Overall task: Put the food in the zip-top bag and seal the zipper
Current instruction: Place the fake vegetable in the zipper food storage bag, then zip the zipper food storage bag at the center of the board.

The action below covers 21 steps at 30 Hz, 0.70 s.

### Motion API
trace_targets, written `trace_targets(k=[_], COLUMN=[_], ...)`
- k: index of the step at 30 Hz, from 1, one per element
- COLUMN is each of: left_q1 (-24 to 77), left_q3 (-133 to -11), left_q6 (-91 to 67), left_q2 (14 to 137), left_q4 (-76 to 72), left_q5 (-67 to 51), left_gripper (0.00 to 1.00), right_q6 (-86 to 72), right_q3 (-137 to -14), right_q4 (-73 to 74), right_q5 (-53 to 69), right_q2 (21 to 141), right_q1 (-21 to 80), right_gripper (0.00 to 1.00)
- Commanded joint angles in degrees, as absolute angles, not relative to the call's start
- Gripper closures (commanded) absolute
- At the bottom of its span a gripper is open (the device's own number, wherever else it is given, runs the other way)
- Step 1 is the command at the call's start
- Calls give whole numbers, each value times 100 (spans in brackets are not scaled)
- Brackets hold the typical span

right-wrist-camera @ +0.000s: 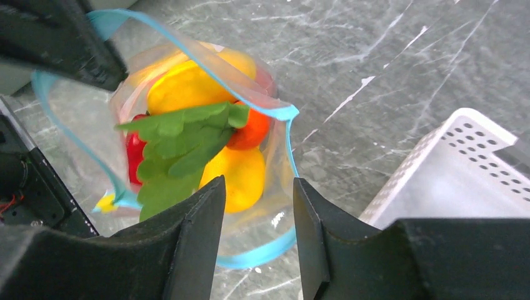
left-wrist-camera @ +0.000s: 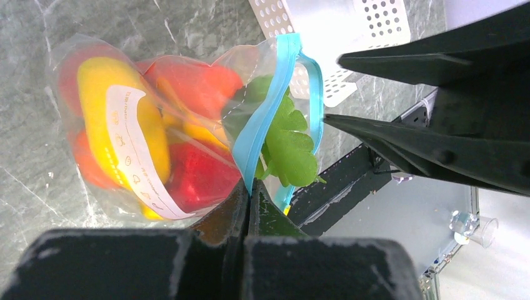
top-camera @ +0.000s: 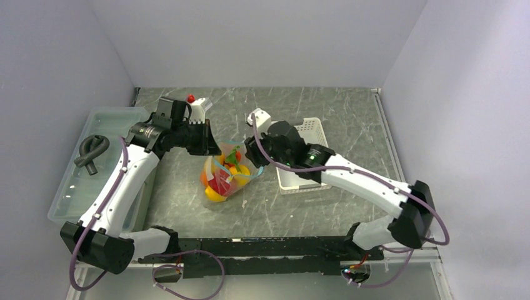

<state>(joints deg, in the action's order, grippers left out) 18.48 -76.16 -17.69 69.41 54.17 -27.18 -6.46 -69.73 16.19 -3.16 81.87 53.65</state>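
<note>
Left tool (left-wrist-camera: 249, 187) is clamped on the zipper (left-wrist-camera: 265, 112) at its left end. Your right tool (right-wrist-camera: 257, 187) is part open and empty, just right of the zip-top bag (top-camera: 224, 178) mid table (top-camera: 350, 112). The mouth gapes with the green leaf (right-wrist-camera: 181, 134) poking out; left arm is nearest.

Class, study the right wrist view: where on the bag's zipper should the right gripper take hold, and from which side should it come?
Probably the folded corner of the zipper, away from where the left gripper pinches the strip. Come from above, with the right gripper straddling it: both lips meet there, clear of the green leaf poking out.
</note>
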Motion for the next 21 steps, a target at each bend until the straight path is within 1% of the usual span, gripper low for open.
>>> trace_targets(k=[1,4,6,9,12,16,21], left_q1=[1872,1872,1872,1872,1872,1872,1872], left_q3=[-7644,-7632,-7617,-7600,-7558,-7477,-7392], left_q6=[-1765,-1799,-1865,-1936,-2075,-2335,-2666], left_q2=[6961,6931,6911,6883,6812,6672,6476], left_q4=[5100,5066,5023,4969,4887,4716,4515], left_q5=[-2920,-2950,-2983,-2974,-2903,-2763,-2576], left_gripper=[100,100,100,100,100,100,100], right_q6=[-215,-323,-461,-636,-993,-1426,-1977], right_q3=[-6494,-6136,-5921,-5840,-6013,-6253,-6291], right_q4=[1021,741,619,774,1208,1763,2047], right_q5=[-449,-628,-650,-579,-572,-184,261], right_q2=[7396,6913,6686,6556,6616,6649,6630], right_q1=[5361,5357,5352,5346,5335,5335,5356], right_gripper=[49,42,39,39,41,45,45])
